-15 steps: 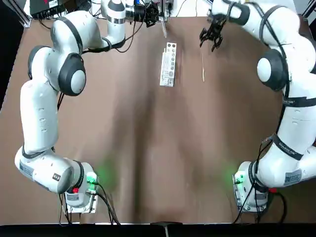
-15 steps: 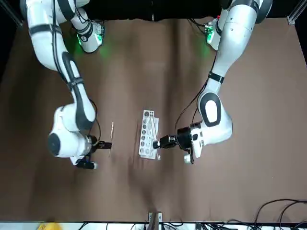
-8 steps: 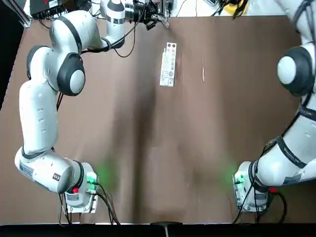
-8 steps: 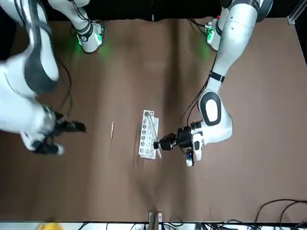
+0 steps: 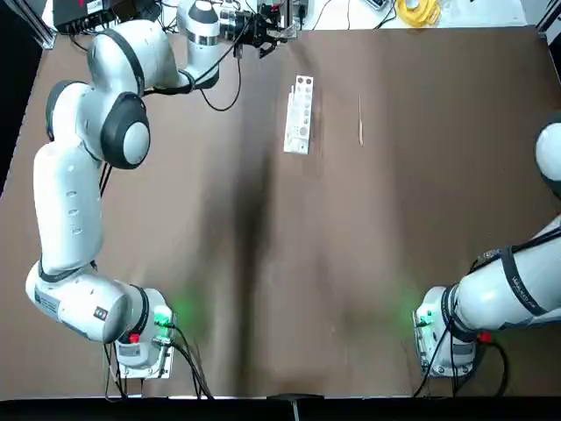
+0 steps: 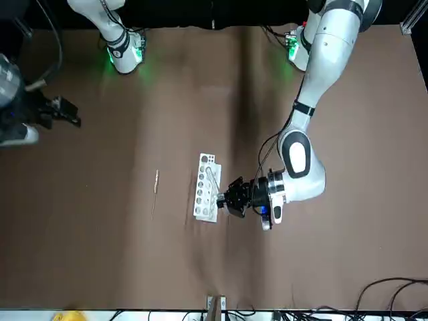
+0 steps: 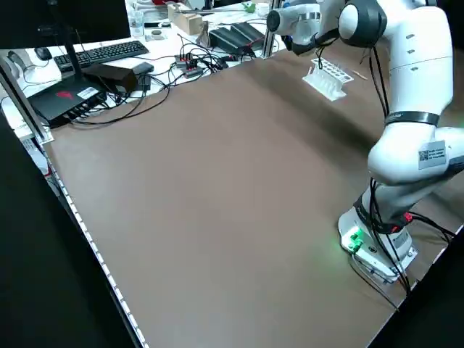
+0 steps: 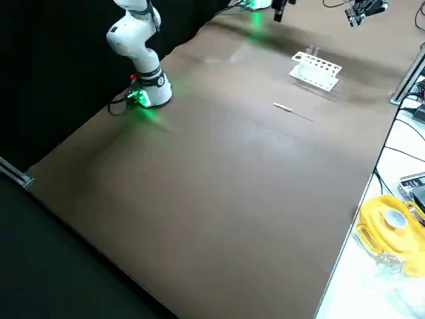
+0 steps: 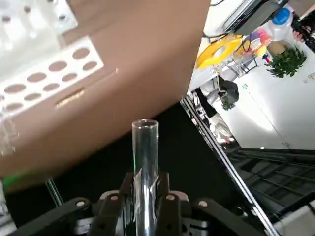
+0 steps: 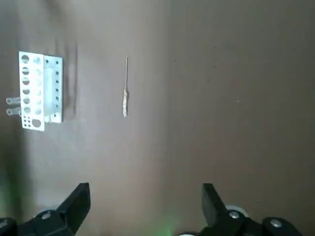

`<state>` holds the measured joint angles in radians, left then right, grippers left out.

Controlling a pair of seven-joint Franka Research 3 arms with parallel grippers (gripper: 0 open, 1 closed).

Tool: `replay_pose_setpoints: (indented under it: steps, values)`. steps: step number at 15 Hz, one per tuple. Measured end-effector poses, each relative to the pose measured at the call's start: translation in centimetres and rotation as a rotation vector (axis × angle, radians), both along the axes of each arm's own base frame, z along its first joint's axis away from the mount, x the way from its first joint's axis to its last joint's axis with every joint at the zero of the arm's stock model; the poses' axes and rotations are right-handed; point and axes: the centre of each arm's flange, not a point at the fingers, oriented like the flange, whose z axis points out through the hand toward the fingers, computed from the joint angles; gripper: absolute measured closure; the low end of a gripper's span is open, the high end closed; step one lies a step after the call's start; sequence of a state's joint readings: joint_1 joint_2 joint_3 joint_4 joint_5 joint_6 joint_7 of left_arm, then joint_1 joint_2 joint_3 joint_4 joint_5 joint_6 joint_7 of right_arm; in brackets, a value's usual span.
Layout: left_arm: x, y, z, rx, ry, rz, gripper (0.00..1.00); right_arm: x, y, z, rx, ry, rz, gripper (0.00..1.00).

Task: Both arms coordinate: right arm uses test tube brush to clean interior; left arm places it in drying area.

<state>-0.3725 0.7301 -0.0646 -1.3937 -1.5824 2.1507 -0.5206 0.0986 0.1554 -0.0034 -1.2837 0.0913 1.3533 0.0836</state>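
A white rack (image 5: 299,115) dotted with round holes and a pale tan brush (image 5: 360,119) lie on the brown table (image 5: 333,246); the clear glass tube (image 9: 145,162) sits between black fingers (image 9: 110,219).

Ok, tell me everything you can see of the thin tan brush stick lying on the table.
The thin, straight, pale tan test tube brush lies flat on the brown table, on the robot's right of the white rack of round holes, roughly parallel to it and apart from it. In the right wrist view one end looks slightly thicker and paler. Nothing touches it but the table; neither hand is near it.
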Motion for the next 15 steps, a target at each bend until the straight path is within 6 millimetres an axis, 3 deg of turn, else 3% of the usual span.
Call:
replay_pose_setpoints:
  steps: [3, 6, 9, 15]
  values:
    - [0.3, 1.1, -1.6, -0.074, 0.138, 0.025, 0.77, -1.5, -2.4, 0.3, 0.001, -0.019, -0.015, 0.00]
    - [0.3, 1.5, -4.2, -0.100, 0.261, 0.040, 0.77, -2.8, -2.9, -0.1, 0.008, -0.069, -0.032, 0.00]
    - [-0.2, 0.6, -5.7, -0.140, 0.336, 0.050, 0.77, -3.9, -3.0, -1.0, 0.009, -0.072, -0.058, 0.00]
    - [-2.0, -2.1, -7.8, -0.233, 0.425, -0.015, 0.77, -4.2, -2.8, -0.2, 0.013, -0.100, -0.068, 0.00]
